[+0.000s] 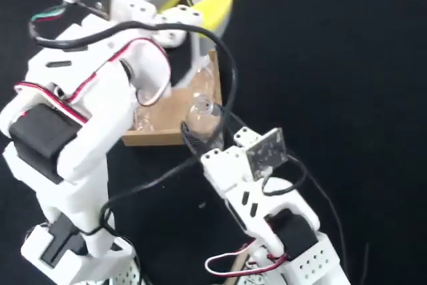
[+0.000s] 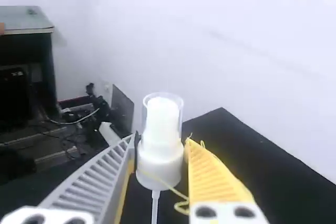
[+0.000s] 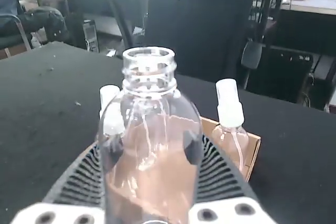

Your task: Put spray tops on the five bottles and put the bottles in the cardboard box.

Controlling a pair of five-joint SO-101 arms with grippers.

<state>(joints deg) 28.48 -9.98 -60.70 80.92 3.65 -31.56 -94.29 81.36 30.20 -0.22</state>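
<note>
Right gripper (image 3: 150,150) is clamped round the belly of an open bottle (image 3: 148,77), holding it upright with the neck bare, just beside the cardboard box (image 3: 248,144) where two capped bottles (image 3: 230,121) stand. Left gripper (image 2: 160,148) is pinched shut on a spray top (image 2: 160,119) with its tube dangling. My guess is it's held up high like that so the tube can drop straight into the neck.

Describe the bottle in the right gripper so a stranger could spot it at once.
On the black table sits a cardboard box. Close beside it, the right gripper clamps a clear bottle upright. Unlike the two bottles in the box behind it, which wear white spray tops, its threaded neck is open.
</note>
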